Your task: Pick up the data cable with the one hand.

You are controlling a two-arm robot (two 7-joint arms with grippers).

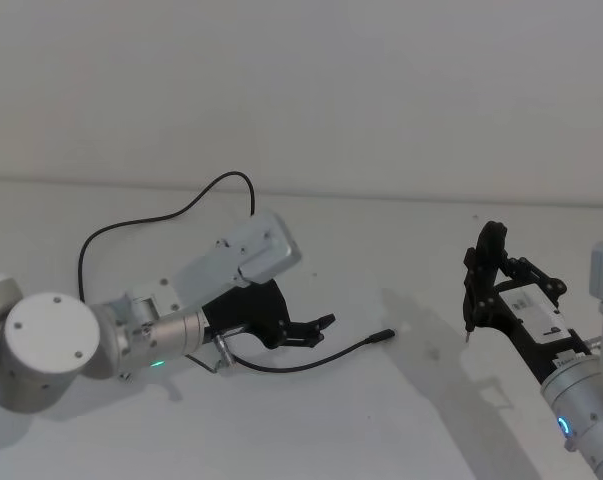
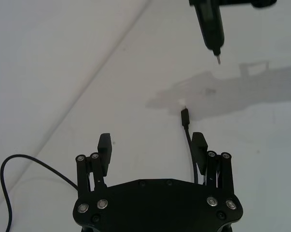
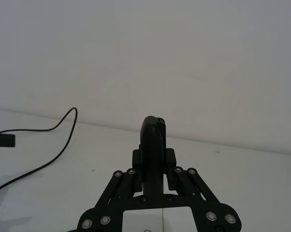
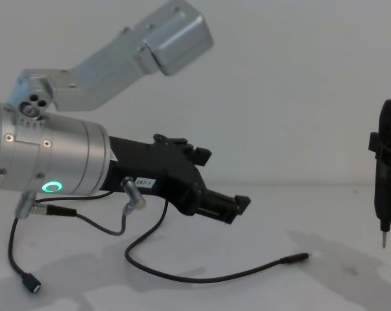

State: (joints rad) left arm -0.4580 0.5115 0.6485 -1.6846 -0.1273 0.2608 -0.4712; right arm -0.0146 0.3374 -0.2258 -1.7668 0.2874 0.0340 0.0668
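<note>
The data cable point(image 1: 281, 367) lies on the white table as a long thin black line. Its slim dark plug point(image 1: 381, 336) points right, and its small flat plug point(image 4: 32, 284) rests near the front. My left gripper point(image 1: 319, 326) hovers near the cable's slim plug, open and holding nothing. In the left wrist view the left gripper point(image 2: 151, 145) has its fingers spread wide. There the cable point(image 2: 187, 133) runs beside one finger, with the plug just beyond it. My right gripper point(image 1: 489, 278) stays off to the right, shut on a dark pen-shaped tool point(image 1: 474, 295).
The cable's far part arcs up toward the back of the table point(image 1: 226, 180) behind the left arm. A short black wire with a silver connector point(image 4: 127, 202) hangs from the left wrist. The tool's thin metal tip point(image 4: 383, 241) points down over the table on the right.
</note>
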